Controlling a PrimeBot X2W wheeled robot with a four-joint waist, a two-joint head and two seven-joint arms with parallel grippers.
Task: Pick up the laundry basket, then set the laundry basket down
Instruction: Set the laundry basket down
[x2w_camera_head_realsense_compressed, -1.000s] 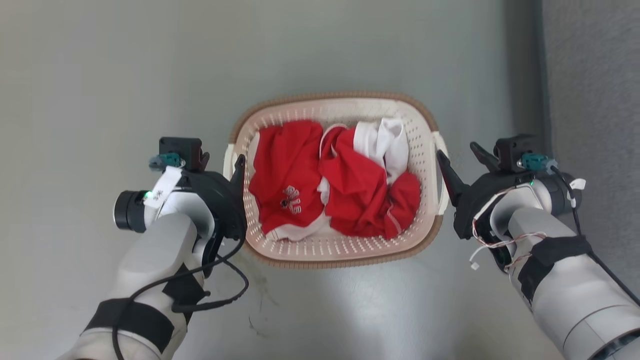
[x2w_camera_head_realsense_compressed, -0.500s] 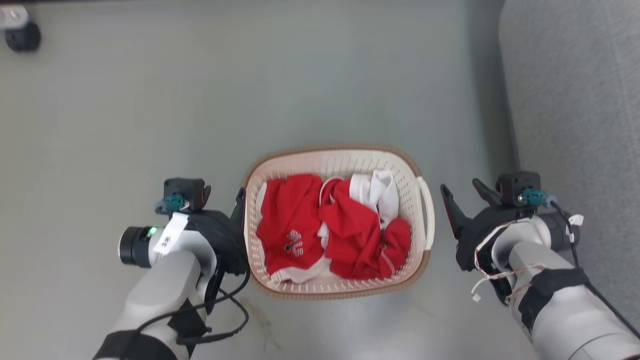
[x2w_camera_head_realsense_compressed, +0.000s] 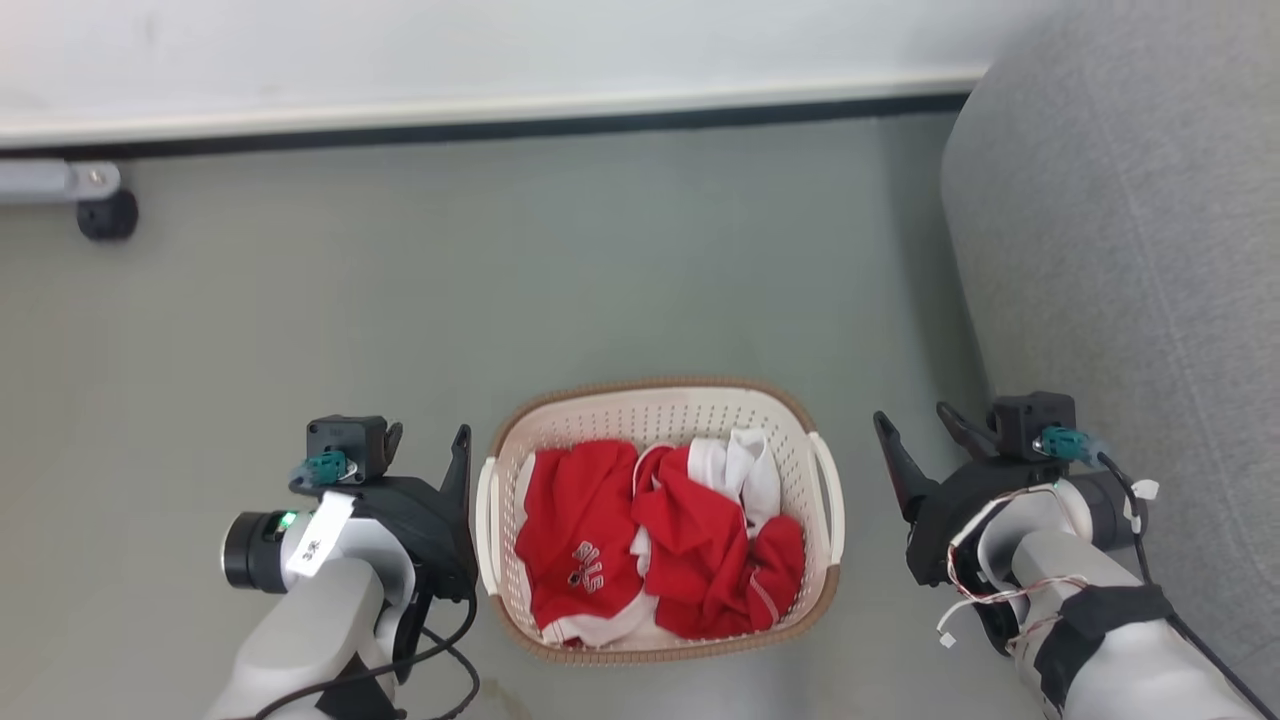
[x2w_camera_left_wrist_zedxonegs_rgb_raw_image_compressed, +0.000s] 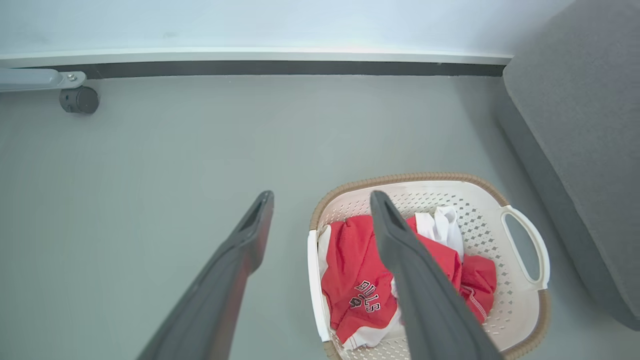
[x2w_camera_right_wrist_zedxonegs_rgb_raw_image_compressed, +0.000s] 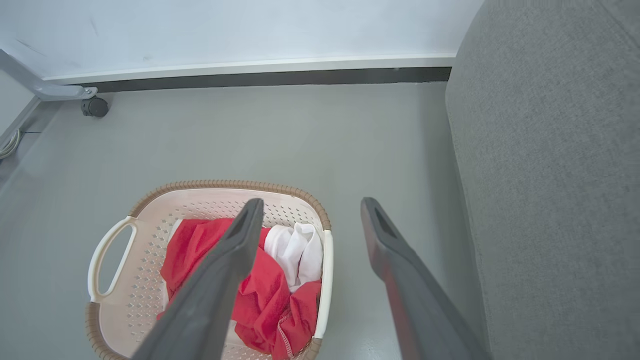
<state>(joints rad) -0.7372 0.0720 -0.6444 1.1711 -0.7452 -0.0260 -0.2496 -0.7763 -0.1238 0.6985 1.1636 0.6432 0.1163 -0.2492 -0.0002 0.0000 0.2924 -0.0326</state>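
1. Grey floor (x2w_camera_head_realsense_compressed: 640, 260) runs under everything we see, from our arms out to the wall.
2. Nearest us on the left, our left tool (x2w_camera_head_realsense_compressed: 428, 445) is spread wide and holds nothing. Its inner finger stands just beside the basket's left handle (x2w_camera_head_realsense_compressed: 485, 520), and from this angle we cannot tell whether they touch.
3. Our right tool (x2w_camera_head_realsense_compressed: 912, 420) is spread just as wide and is empty, with a strip of floor between it and the right handle (x2w_camera_head_realsense_compressed: 832, 500).
4. Between the two tools, the laundry basket (x2w_camera_head_realsense_compressed: 650, 384) sits on the floor, with red garments (x2w_camera_head_realsense_compressed: 580, 530) and a white cloth (x2w_camera_head_realsense_compressed: 745, 465) heaped inside it.
5. Beyond our right tool rises a piece of grey fabric-covered furniture (x2w_camera_head_realsense_compressed: 1120, 250).
6. Farthest off, a black caster (x2w_camera_head_realsense_compressed: 107, 213) stands at the far left, by the foot of a white wall (x2w_camera_head_realsense_compressed: 500, 40).
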